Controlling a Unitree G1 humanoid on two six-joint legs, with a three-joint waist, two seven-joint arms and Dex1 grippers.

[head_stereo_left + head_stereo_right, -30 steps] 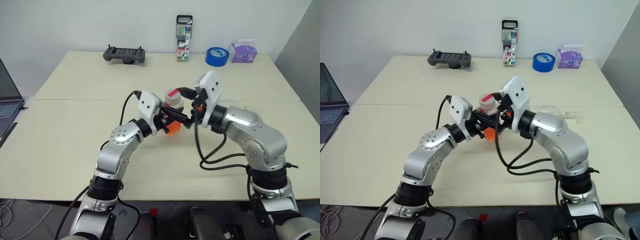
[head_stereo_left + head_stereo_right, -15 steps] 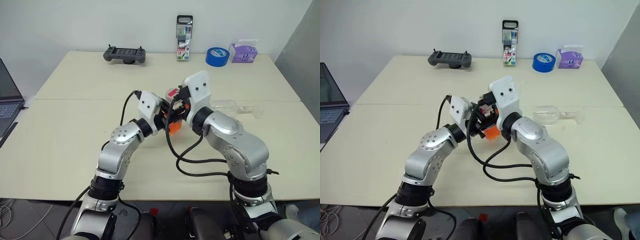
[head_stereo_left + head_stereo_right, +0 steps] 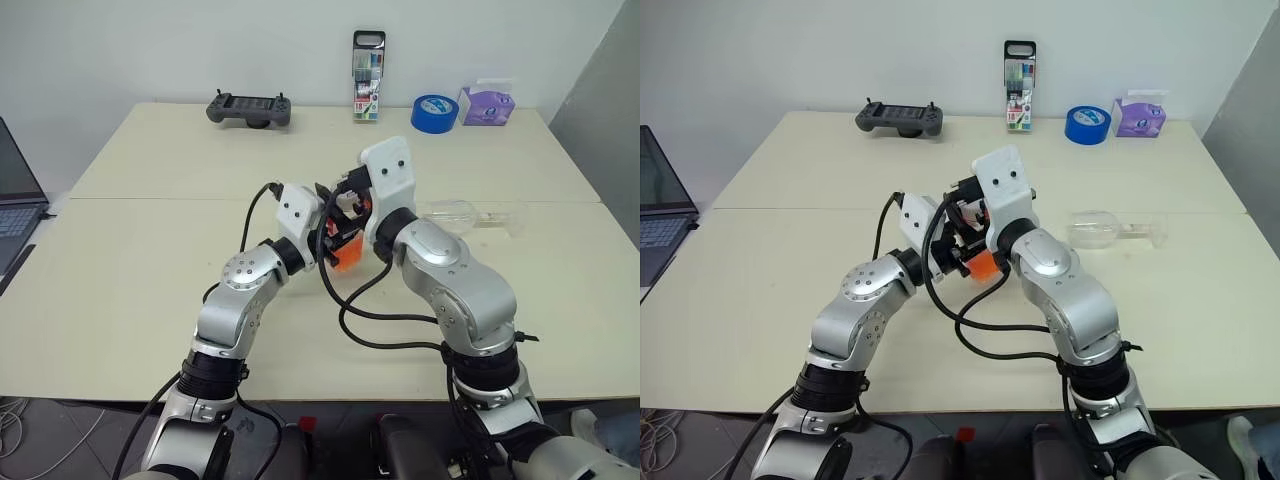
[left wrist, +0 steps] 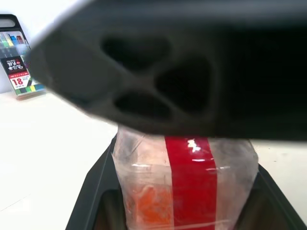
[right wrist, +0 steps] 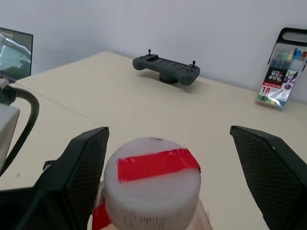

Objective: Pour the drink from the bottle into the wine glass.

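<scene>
1. You are looking down at a pale table [image 3: 120, 290] with both arms meeting over its middle.
2. Your left gripper [image 3: 335, 243] is clamping the bottle [image 4: 184, 184] by its squarish body; its two black fingers [image 4: 93, 191] are pressing against both sides, so the jaws are pinching the bottle.
3. The bottle is being held just above the tabletop, roughly upright, between the two wrists.
4. The drink [image 3: 347, 255] is showing as bright orange in the lower part of the bottle.
5. Your right gripper [image 5: 170, 167] is sitting at the bottle's top with its jaws spread wide; one meshed finger [image 5: 72, 177] is standing on each side of the red-and-white cap [image 5: 152, 184], apart from it and not touching.
6. The cap is sitting on the bottle, with a red stripe across its top.
7. The wine glass [image 3: 470, 214] is lying on its side on the table, well to the right of the grippers, its bowl pointing toward them and its foot pointing away.
8. Along the far edge you are seeing a dark game controller [image 3: 249, 108], an upright marker case [image 3: 367, 90], a blue tape roll [image 3: 434, 112] and a purple tissue box [image 3: 486, 103].
9. A laptop [image 3: 15, 200] is sitting beyond the table's left edge.
</scene>
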